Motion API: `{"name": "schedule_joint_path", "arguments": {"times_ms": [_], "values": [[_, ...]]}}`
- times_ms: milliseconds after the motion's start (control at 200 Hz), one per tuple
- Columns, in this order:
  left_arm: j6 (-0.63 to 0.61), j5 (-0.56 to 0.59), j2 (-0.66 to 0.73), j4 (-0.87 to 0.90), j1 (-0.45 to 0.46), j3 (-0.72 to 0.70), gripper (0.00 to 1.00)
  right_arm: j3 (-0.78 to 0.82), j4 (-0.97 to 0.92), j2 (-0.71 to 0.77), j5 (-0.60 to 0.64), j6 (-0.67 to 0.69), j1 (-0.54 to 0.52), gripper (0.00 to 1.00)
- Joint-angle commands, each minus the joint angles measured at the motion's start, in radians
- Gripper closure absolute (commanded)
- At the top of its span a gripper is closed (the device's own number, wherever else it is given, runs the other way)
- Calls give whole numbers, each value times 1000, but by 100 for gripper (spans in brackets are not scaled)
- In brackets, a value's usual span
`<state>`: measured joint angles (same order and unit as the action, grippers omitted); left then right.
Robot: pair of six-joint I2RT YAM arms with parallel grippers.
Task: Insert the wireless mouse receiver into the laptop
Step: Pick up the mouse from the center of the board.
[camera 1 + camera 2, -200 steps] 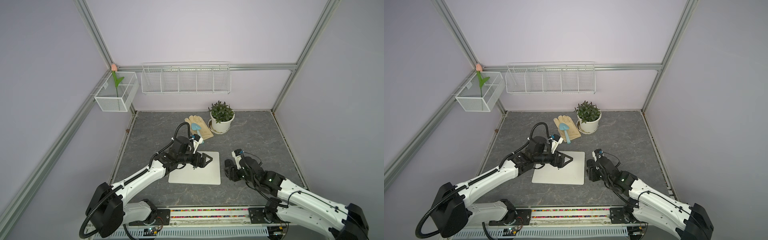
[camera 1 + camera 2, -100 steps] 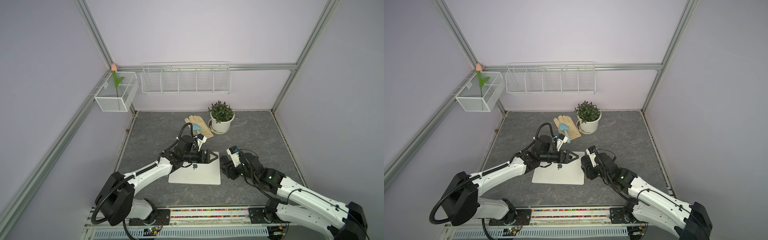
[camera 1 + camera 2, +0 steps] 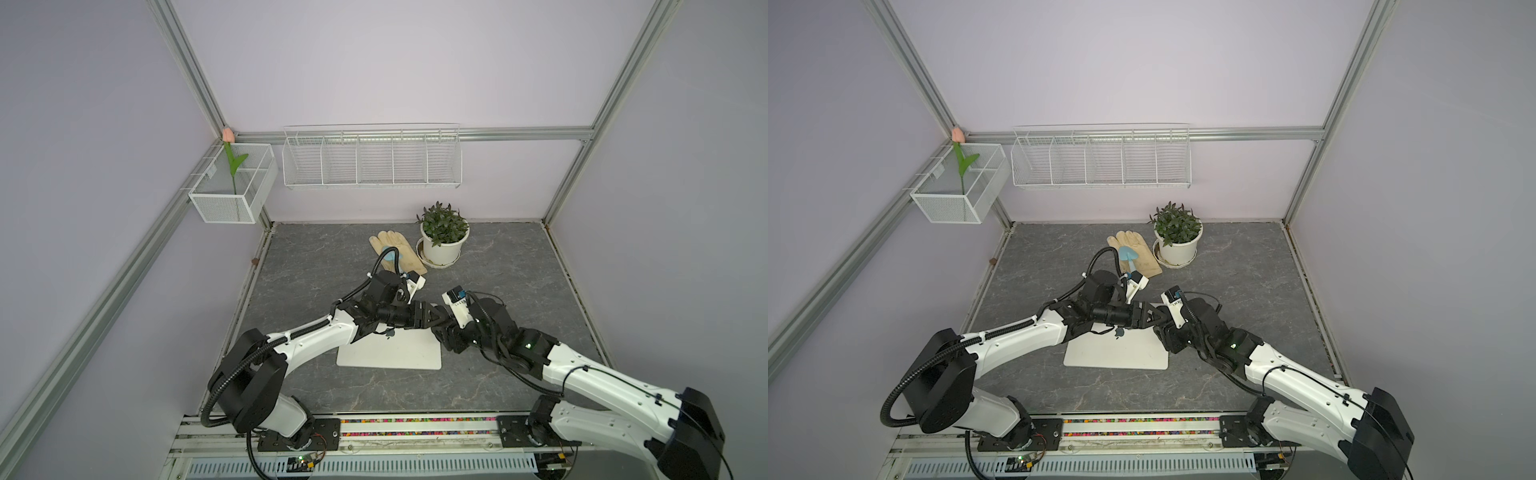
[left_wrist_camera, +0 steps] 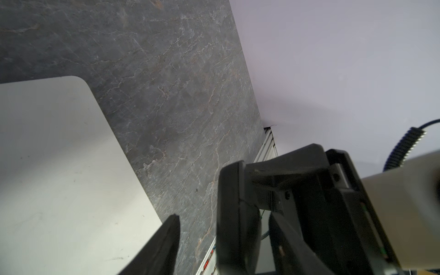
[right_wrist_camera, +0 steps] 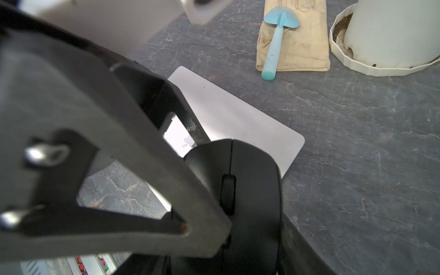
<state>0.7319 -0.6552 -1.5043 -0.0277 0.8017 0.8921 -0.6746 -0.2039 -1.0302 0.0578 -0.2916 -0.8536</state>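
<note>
Since a second ago, our left tool (image 3: 436, 322) has slid to mid-frame, half open around the wireless mouse (image 5: 252, 190) that our right tool (image 3: 444, 333) grips.

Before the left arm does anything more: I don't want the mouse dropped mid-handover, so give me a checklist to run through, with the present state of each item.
1. Grip of the right gripper on the wireless mouse: ok.
2. Jaws of the left gripper straddling the mouse: ok; a gap shows beside one finger, so no grip yet.
3. Sight of the receiver: cannot tell; none shows in any view.
4. Pose of the laptop, flat on the table, lid closed: ok.
5. Sight of a port on the laptop: cannot tell; none is visible.
</note>
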Motion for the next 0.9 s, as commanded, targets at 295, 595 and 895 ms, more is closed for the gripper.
{"name": "schedule_joint_path", "arguments": {"times_ms": [295, 595, 895], "values": [[27, -61, -54, -55, 11, 36, 73, -32, 79, -30, -18, 32, -6, 45], [37, -44, -76, -49, 11, 56, 100, -39, 65, -35, 42, 54, -5, 18], [48, 237, -60, 273, -36, 202, 100, 3, 34, 43, 81, 240, -10, 0]]}}
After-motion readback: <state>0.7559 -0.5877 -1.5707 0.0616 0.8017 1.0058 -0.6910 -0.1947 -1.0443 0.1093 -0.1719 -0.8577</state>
